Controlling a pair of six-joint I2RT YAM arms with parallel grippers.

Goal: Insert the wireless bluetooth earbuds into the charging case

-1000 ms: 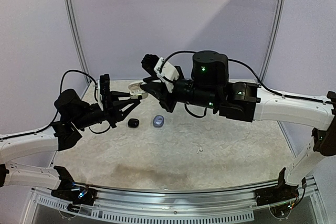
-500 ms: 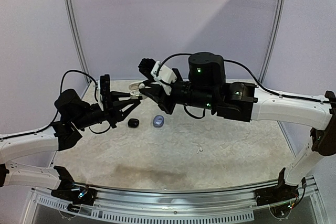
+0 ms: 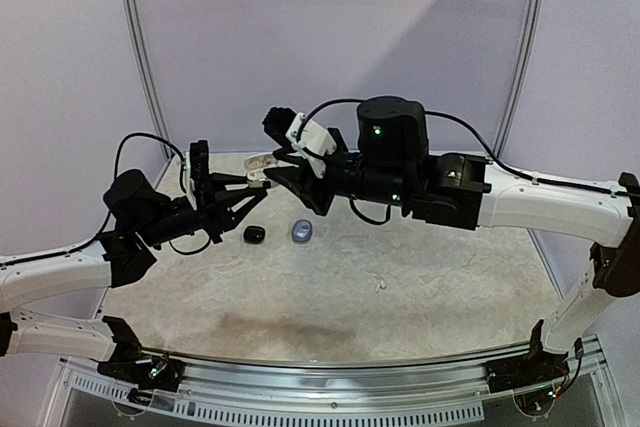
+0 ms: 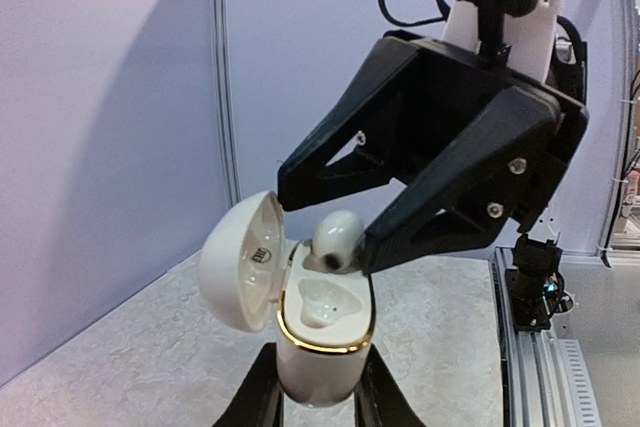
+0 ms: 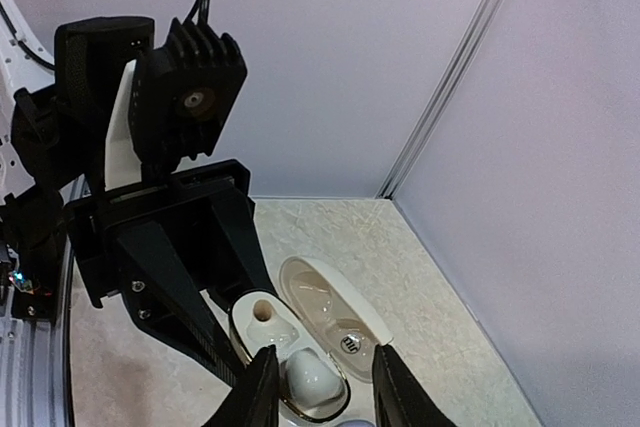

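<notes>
**benchrat:** Quick one from us: where do we reckon the white earbud (image 4: 335, 234) is sitting?

**yamfan:** We've got it at the mouth of the charging case (image 4: 322, 315), dead centre of the left wrist view. Its bottom end is down in one of the two wells and its rounded head is poking up, a bit tilted. The second well shows right beside it. The lid (image 4: 240, 262) is flipped open toward the left of the frame.

**benchrat:** And who's holding what?

**yamfan:** From the bottom edge of that view the left gripper (image 4: 318, 382) comes up, its fingers (image 4: 262, 399) pinching the case body from both sides. The case is upright and held up off the table (image 3: 420, 277). Over it hangs the right gripper (image 5: 323, 362) with its fingers (image 4: 430, 217) spread, one on each side of the bud. In the right wrist view we see a gap on both sides. In the left wrist view the right-hand tip looks like it's brushing the bud, so we can't tell for sure whether it's touching.

**benchrat:** Anything else down there?

**yamfan:** In the overhead view, a little left of centre and just below the two grippers, a small black case (image 3: 254, 234) and a bluish case (image 3: 302, 231) lie near each other on the table, not touching.
</notes>
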